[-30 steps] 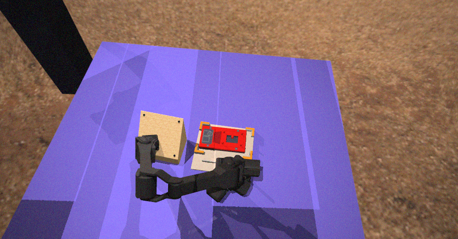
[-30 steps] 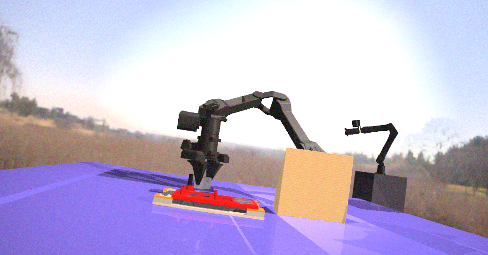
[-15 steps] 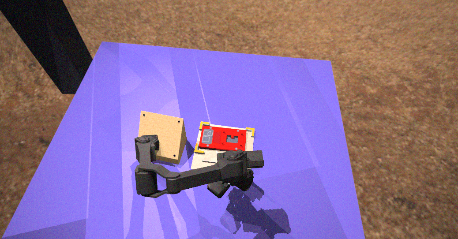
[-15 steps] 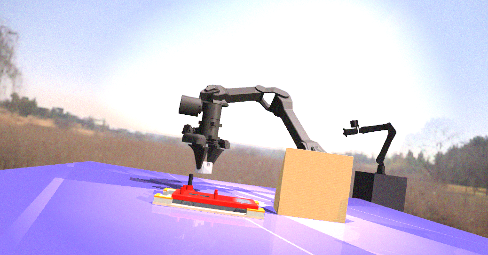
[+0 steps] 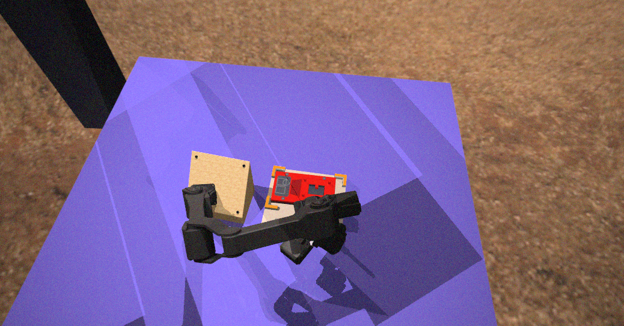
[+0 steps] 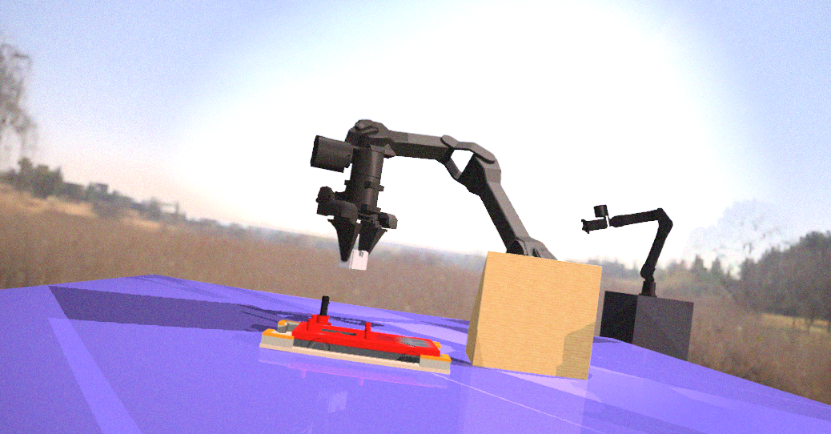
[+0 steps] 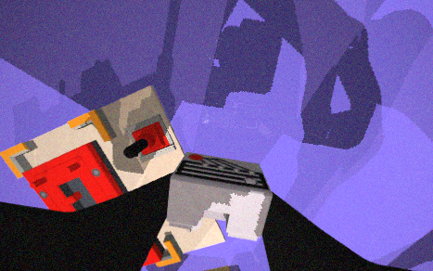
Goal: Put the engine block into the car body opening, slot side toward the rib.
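My gripper [image 6: 354, 255] [image 7: 218, 186] is shut on the engine block [image 6: 359, 262] [image 7: 191, 201], a grey-white block with a black striped top and a red dot. It holds the block in the air, well above the table. The block's notch is at its lower edge in the wrist view. The red car body [image 5: 298, 195] [image 6: 400, 341] [image 7: 92, 160] lies flat below. Its dark opening [image 5: 317, 190] with a small red rib shows in the top view, and partly in the wrist view. The arm hides the block in the top view.
A cream base plate [image 5: 276, 214] [image 7: 55, 142] with orange corner brackets bears the car body. A red part [image 7: 158, 135] sits in a grey pocket, with a black upright peg [image 6: 324, 305] [image 7: 135, 148] near it. A wooden block [image 5: 226, 180] [image 6: 534, 315] stands near the arm's base.
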### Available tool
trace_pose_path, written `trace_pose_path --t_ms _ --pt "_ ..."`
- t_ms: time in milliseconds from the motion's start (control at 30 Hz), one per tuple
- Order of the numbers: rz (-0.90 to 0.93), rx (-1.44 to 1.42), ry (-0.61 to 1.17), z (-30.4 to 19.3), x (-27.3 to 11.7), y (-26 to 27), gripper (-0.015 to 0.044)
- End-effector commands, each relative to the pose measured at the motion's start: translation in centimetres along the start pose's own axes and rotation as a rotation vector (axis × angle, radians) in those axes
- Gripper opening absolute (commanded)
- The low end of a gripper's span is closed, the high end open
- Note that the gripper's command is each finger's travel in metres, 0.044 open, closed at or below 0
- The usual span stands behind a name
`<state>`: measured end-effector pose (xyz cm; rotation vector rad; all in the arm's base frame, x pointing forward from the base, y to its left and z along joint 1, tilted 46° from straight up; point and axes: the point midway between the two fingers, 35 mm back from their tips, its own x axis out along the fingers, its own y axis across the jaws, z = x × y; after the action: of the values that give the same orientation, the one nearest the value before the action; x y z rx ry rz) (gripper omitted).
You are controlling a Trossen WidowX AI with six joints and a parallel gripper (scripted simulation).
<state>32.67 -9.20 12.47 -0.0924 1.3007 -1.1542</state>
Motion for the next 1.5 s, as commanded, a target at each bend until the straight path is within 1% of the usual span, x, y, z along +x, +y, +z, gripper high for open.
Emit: trace_pose_path --t_ms 0,100,267,367,633,733,1167,1333,1467 --pt "0.006 0.008 -0.001 -0.1 -1.2 0.0 0.0" --pt "0.005 0.008 -0.001 -0.1 -1.6 -0.1 0.0" --pt "0.005 0.008 -0.002 -0.1 0.2 -0.1 0.0" --pt "0.005 0.008 -0.002 -0.1 0.3 -0.1 0.0" --pt "0.005 0.007 -0.073 -0.3 0.1 -0.1 0.0" --pt "0.007 0.004 -0.143 -0.5 0.2 -0.1 0.0" --pt "0.027 -0.011 -0.551 -1.3 0.8 0.8 0.0" --pt "0.012 -0.002 -0.694 -2.0 1.0 0.3 0.0" --pt "0.002 0.005 -0.731 -2.4 1.0 0.0 0.0"
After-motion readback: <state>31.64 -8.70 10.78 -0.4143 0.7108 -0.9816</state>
